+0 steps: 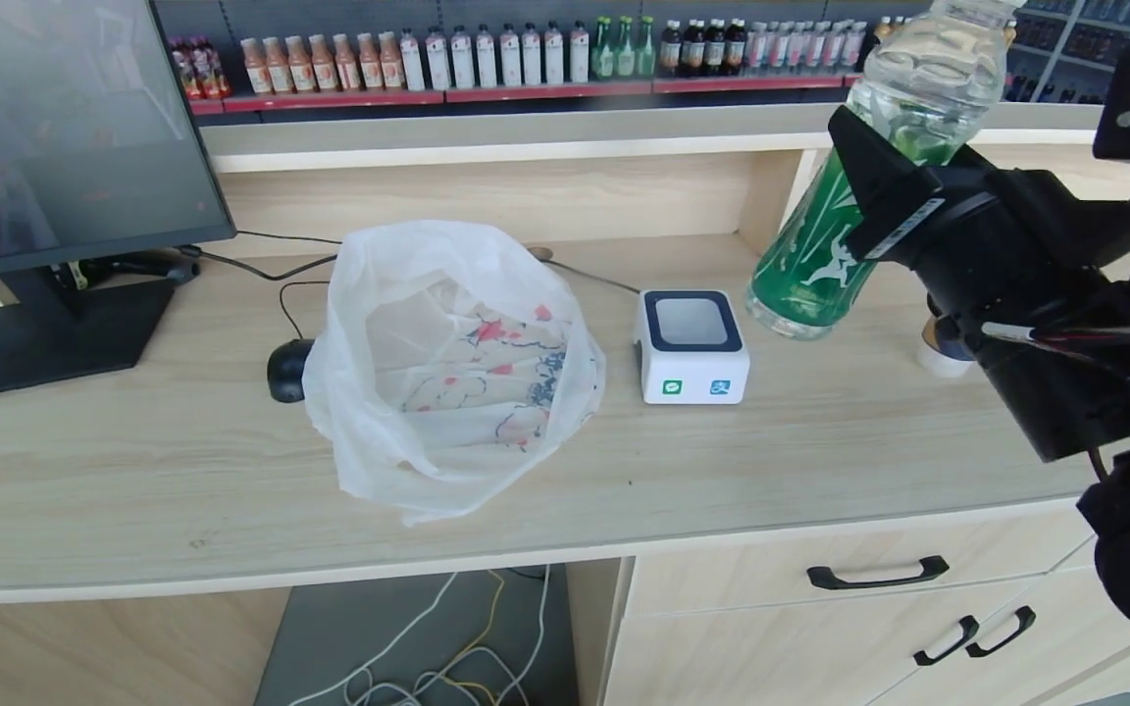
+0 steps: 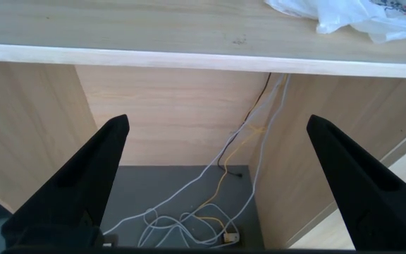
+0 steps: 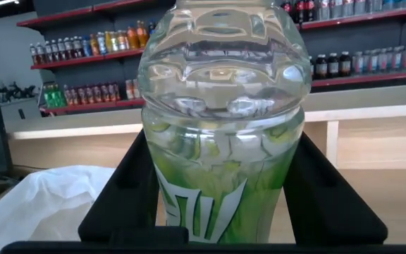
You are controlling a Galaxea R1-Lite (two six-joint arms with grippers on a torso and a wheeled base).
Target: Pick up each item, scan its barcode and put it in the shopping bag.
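A pale wood-grain table [image 1: 133, 471] runs across the head view, with a raised ledge along its back. Behind it, at 12 o'clock, red shelves [image 1: 526, 93] carry rows of drink bottles. A dark monitor [image 1: 65, 127] stands at 10 o'clock from the shopping bag [image 1: 447, 363], its upper part cut off by the frame. The bag is thin white plastic, sitting open-mouthed near the middle of the table; print shows through it, but what lies inside is hard to make out.

Drawers [image 1: 879, 574] with black handles sit under the table at 5 o'clock, and loose cables [image 1: 428, 657] lie on the floor at 6 o'clock.

The bottle [image 1: 859, 196], clear with a green label, is in the air at 2 o'clock from the bag, tilted, its top cut off by the frame. The right arm's jaws are clamped on its sides, covering part of the label; the right wrist view shows them against both flanks of the bottle [image 3: 220, 141].

A white scanner [image 1: 693, 345] sits just beside the bag at 3 o'clock, and a black mouse [image 1: 287, 371] touches the bag at 9 o'clock. A small white object [image 1: 940, 358] at 3 o'clock is mostly hidden behind the right arm.

The left arm's jaws stand wide apart below the table edge.
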